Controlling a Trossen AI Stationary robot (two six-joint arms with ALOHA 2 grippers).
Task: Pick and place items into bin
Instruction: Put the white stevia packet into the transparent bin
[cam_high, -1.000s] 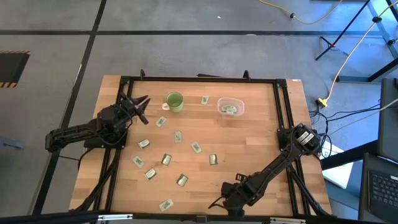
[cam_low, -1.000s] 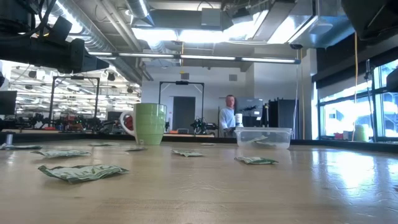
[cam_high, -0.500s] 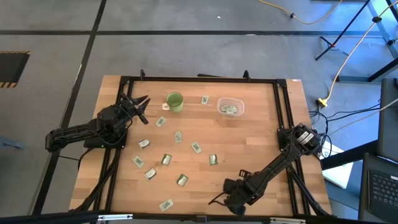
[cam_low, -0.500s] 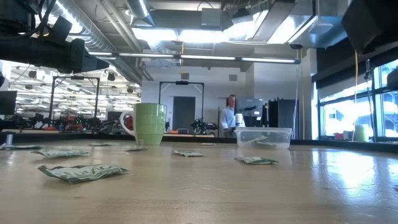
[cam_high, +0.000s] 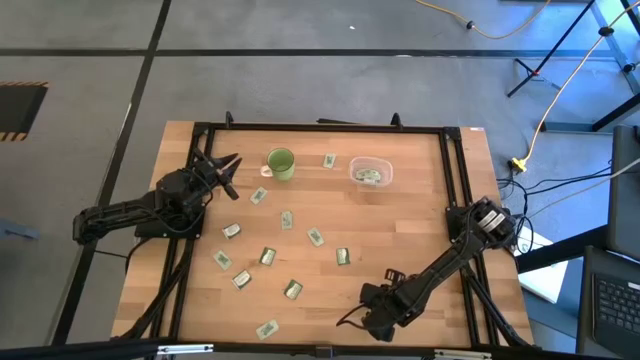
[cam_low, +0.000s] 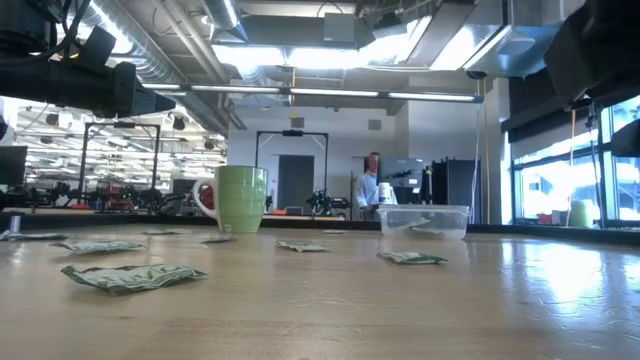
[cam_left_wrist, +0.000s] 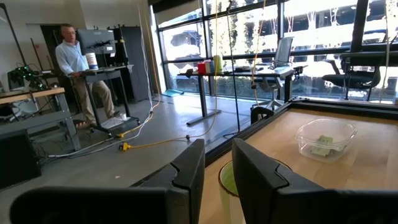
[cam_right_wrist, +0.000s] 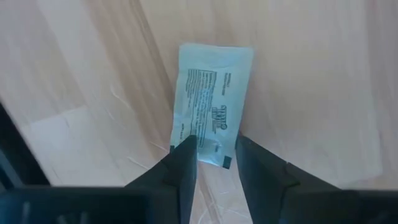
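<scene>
Several small pale green packets (cam_high: 316, 237) lie flat over the middle and left of the wooden table, and one lies close by in the low view (cam_low: 130, 276). The clear bin (cam_high: 370, 172) stands by the far edge with packets inside. My right gripper (cam_high: 372, 322) is low over the table's near edge. In its wrist view its narrowly open fingers (cam_right_wrist: 216, 149) stand over the end of a silvery-white packet (cam_right_wrist: 211, 93) that lies on the wood. My left gripper (cam_high: 228, 175) waits open beside the green mug (cam_high: 280, 163). My right gripper comes at the silvery-white packet from above, pointing down. Its two fingertips (cam_right_wrist: 186, 155) cover the corners of the packet's nearer end (cam_right_wrist: 208, 134). I cannot tell whether they touch it. The packet lies flat on the table.
The green mug (cam_low: 240, 198) stands left of the bin (cam_low: 425, 220) at the far edge. A black frame rail (cam_high: 455, 180) runs around the table. Bare wood lies between the bin and my right arm. A person (cam_low: 370, 185) stands in the room behind.
My right arm has shifted a little toward the table's far edge, and in the low view its dark bulk reaches farther down into the picture. The packets, the bin and my left arm have stayed in place.
</scene>
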